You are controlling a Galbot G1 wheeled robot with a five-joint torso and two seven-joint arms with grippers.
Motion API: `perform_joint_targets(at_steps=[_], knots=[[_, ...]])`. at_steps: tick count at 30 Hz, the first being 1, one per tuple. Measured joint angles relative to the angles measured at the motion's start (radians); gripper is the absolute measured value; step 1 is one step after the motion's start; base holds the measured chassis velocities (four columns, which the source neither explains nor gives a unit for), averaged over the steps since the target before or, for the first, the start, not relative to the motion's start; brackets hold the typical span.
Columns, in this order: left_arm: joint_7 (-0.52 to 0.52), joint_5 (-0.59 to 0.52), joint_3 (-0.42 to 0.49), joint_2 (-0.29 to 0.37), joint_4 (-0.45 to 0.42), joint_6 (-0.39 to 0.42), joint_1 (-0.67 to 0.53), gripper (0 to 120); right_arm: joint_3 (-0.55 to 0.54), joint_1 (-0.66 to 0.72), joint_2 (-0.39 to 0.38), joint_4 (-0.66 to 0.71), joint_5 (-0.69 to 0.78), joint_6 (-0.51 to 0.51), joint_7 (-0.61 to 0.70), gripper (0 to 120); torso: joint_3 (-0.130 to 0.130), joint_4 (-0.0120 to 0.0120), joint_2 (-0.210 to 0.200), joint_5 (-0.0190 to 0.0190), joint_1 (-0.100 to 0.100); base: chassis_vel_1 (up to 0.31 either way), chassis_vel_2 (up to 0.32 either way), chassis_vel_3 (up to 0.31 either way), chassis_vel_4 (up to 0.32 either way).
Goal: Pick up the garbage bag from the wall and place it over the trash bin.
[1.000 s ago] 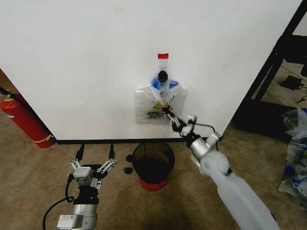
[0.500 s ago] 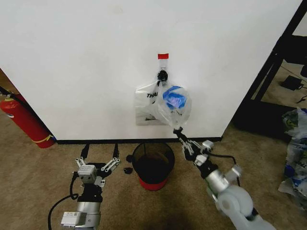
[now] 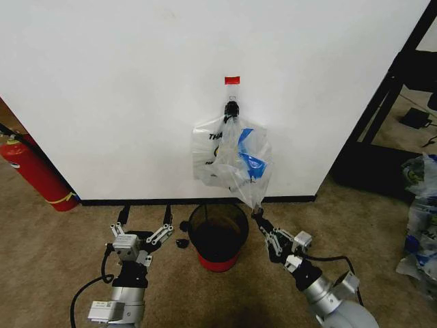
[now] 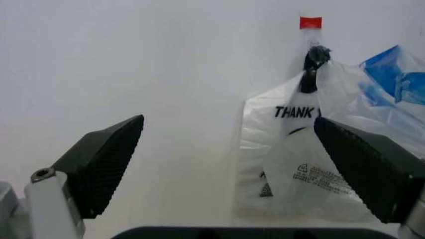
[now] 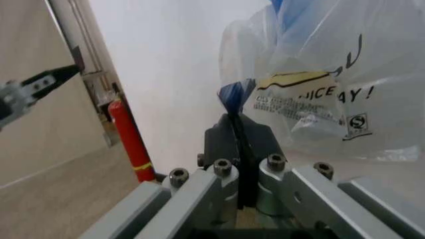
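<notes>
One white wall (image 3: 123,89) with a black baseboard (image 3: 136,201) fills the background; carpet lies below it. One red fire extinguisher (image 3: 34,171) leans against the wall at the robot's far left.

Two bags hang together at one black clip (image 3: 232,108), which sits just below one short strip of red tape (image 3: 232,80). The garbage bag (image 3: 249,164) is the front one: thin, clear, crinkled plastic with blue patches near its middle and upper part. It is stretched down from the clip toward the robot, tapering to a gathered corner at its lower end. Behind it, against the wall, hangs one opaque white bag (image 3: 208,154) printed "THANK"; the right wrist view shows more black lettering and a yellow mark on it.

One round black trash bin (image 3: 218,236) with a red base band stands on the carpet just below the bags, apart from them.

Two grippers are seen. The right gripper (image 3: 258,216) is beside the bin's rim on the robot's right, its fingers clenched on the gathered lower corner of the garbage bag; the right wrist view shows a pinched blue fold between the closed pads (image 5: 229,137). The left gripper (image 3: 142,236) hovers high above the carpet left of the bin, fingers spread wide and holding nothing.
</notes>
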Motion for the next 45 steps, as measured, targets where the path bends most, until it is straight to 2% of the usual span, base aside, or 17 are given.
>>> perform_joint_targets(at_steps=[14, 20, 25, 29, 31, 32, 34, 36, 39, 40, 43, 45], knots=[[0.000, 0.001, -0.002, -0.007, -0.003, -0.011, 0.011, 100, -0.004, -0.074, 0.009, -0.038, -0.102, 0.080, -0.045, 0, 0.000, -0.0001, 0.000, 0.0001, 0.000, 0.000, 0.000, 0.000, 0.000], [0.000, 0.004, 0.009, 0.004, -0.004, -0.001, 0.001, 100, -0.022, -0.028, 0.016, -0.041, -0.078, 0.077, 0.000, 0, 0.000, -0.0001, 0.000, 0.0000, 0.000, 0.000, 0.000, 0.000, 0.000], [-0.001, -0.009, 0.025, 0.052, -0.029, 0.039, -0.023, 100, -0.026, 0.051, 0.014, -0.022, 0.025, 0.037, 0.079, 0, 0.000, 0.0002, 0.000, 0.0000, 0.000, 0.000, 0.000, 0.000, 0.000], [-0.004, -0.107, 0.050, 0.169, -0.081, 0.141, -0.085, 100, -0.025, 0.115, 0.000, -0.001, 0.139, -0.003, 0.135, 0, 0.000, 0.0003, 0.000, 0.0000, 0.000, 0.000, 0.000, 0.000, 0.000], [-0.013, -0.185, 0.073, 0.244, -0.108, 0.213, -0.154, 100, -0.024, 0.132, -0.009, 0.009, 0.183, -0.020, 0.154, 0, 0.000, 0.0001, 0.000, -0.0001, 0.000, 0.000, 0.000, 0.000, 0.000], [-0.013, -0.185, 0.073, 0.244, -0.108, 0.213, -0.154, 100, -0.024, 0.132, -0.009, 0.009, 0.183, -0.020, 0.154, 0, 0.000, 0.0001, 0.000, -0.0001, 0.000, 0.000, 0.000, 0.000, 0.000], [-0.031, -0.283, 0.114, 0.313, -0.131, 0.296, -0.253, 100, -0.020, 0.144, -0.016, 0.015, 0.199, -0.029, 0.168, 0, 0.000, 0.0000, 0.000, -0.0002, 0.000, 0.000, 0.000, 0.000, 0.000], [-0.057, -0.417, 0.185, 0.387, -0.145, 0.402, -0.385, 100, -0.015, 0.151, -0.022, 0.020, 0.207, -0.036, 0.180, 0, 0.000, -0.0001, 0.000, -0.0001, 0.000, 0.000, 0.000, 0.000, 0.000], [-0.099, -0.622, 0.327, 0.494, -0.136, 0.547, -0.646, 100, -0.001, 0.146, -0.024, 0.022, 0.195, -0.038, 0.187, 0, 0.000, -0.0003, 0.000, -0.0001, 0.000, 0.000, 0.000, 0.000, 0.000], [-0.099, -0.622, 0.327, 0.494, -0.136, 0.547, -0.646, 100, -0.001, 0.146, -0.024, 0.022, 0.195, -0.038, 0.187, 0, 0.000, -0.0003, 0.000, -0.0001, 0.000, 0.000, 0.000, 0.000, 0.000], [-0.131, -0.750, 0.446, 0.547, -0.084, 0.646, -0.887, 100, 0.011, 0.135, -0.021, 0.022, 0.189, -0.036, 0.188, 0, 0.000, -0.0006, 0.000, 0.0003, 0.000, 0.000, 0.000, 0.000, 0.000], [-0.143, -0.800, 0.508, 0.546, -0.050, 0.701, -1.014, 100, 0.016, 0.131, -0.019, 0.021, 0.186, -0.034, 0.187, 0, 0.000, 0.0002, 0.000, 0.0000, 0.000, 0.000, 0.000, 0.000, 0.000]])
